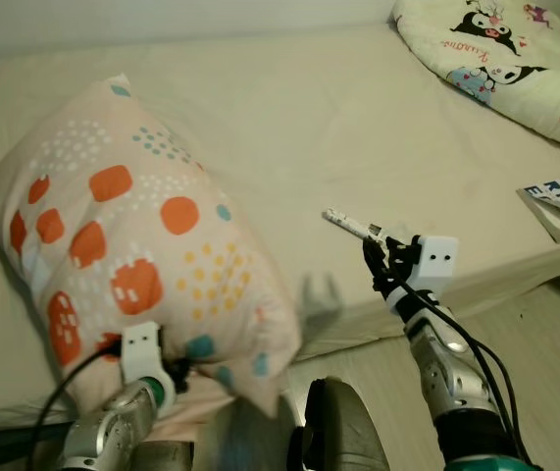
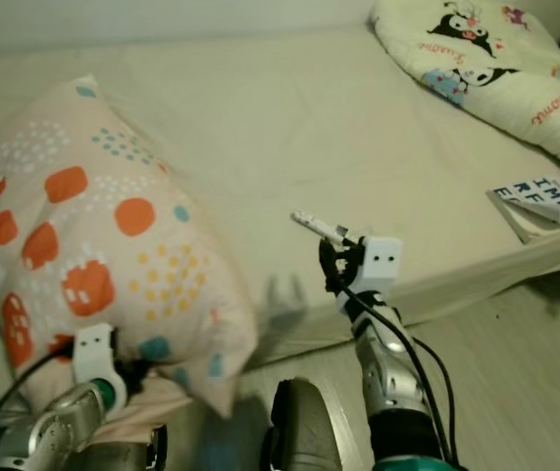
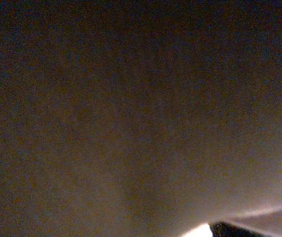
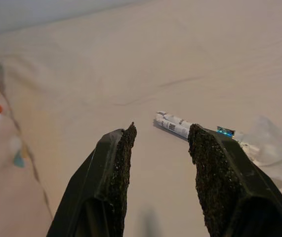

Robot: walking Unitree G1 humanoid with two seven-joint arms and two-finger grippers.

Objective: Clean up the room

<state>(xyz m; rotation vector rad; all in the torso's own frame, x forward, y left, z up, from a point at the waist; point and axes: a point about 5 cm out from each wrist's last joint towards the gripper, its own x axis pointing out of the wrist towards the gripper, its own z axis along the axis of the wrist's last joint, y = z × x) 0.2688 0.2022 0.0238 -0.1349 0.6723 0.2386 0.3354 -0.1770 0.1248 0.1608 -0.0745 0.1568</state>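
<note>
- The bed (image 1: 289, 128) takes up most of the head views, its pale sheet wrinkled but bare across the centre and top; its front edge runs diagonally from lower left to right of centre, with light wood floor (image 1: 544, 334) below it at lower right.
- A large pillow (image 1: 132, 245) with orange and teal spots stands tilted at the left of the frame, its lower corner overhanging the bed edge.
- A cartoon-print quilt (image 1: 515, 59) lies bunched in the upper right corner.
- A printed booklet (image 1: 559, 201) rests at the right edge, near the mattress border.
- The left gripper (image 1: 167, 378), bottom left, is pressed against the pillow's underside; whether its fingers are spread cannot be told.
- The right gripper (image 4: 160, 143), at centre, is spread wide over the sheet.
- A small rolled wrapper (image 4: 174, 125) lies on the sheet just beyond the right fingertips.
</note>
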